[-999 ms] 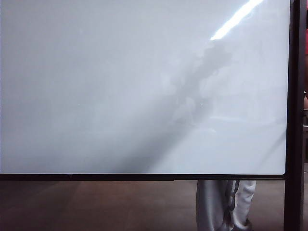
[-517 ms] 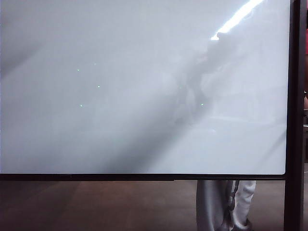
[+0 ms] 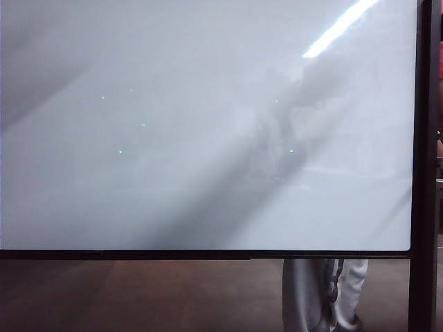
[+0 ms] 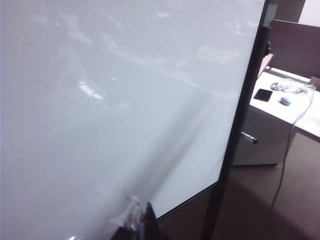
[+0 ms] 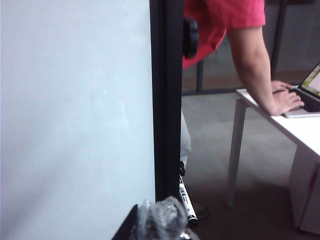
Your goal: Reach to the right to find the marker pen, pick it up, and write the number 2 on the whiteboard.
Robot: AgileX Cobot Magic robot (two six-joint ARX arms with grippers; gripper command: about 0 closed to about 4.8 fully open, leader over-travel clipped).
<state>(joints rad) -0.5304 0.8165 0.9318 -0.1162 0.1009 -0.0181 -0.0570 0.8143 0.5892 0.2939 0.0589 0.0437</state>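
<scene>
Right wrist view, nearest the lens: right gripper (image 5: pixel 162 220) low in frame, wrapped in crinkly clear film, jaws closed and empty, sitting just beside the marker pen (image 5: pixel 186 201), which hangs against the foot of the whiteboard's (image 5: pixel 75 115) black frame post (image 5: pixel 167 100); pen not gripped yet, cap end dark, barrel white with print. Behind the post, a person in a red shirt (image 5: pixel 222 20) leans on a white desk (image 5: pixel 280 125). Left wrist view: left gripper (image 4: pixel 142 225) only a dark tip with film at the frame edge, can't tell whether jaws are open or closed; board surface blank, the same dark-tipped marker pen sticks out past the post, desk with clutter further off. Exterior view: no arm seen directly, only grey reflections on the glossy board; compared with a second ago the reflected arm shape near the upper right has shifted and a new shadow band sits at the upper left, so both arms are on the move. Number 2 not written, board clean; judged step is the reach toward the pen, the jaws must part before any grasp
</scene>
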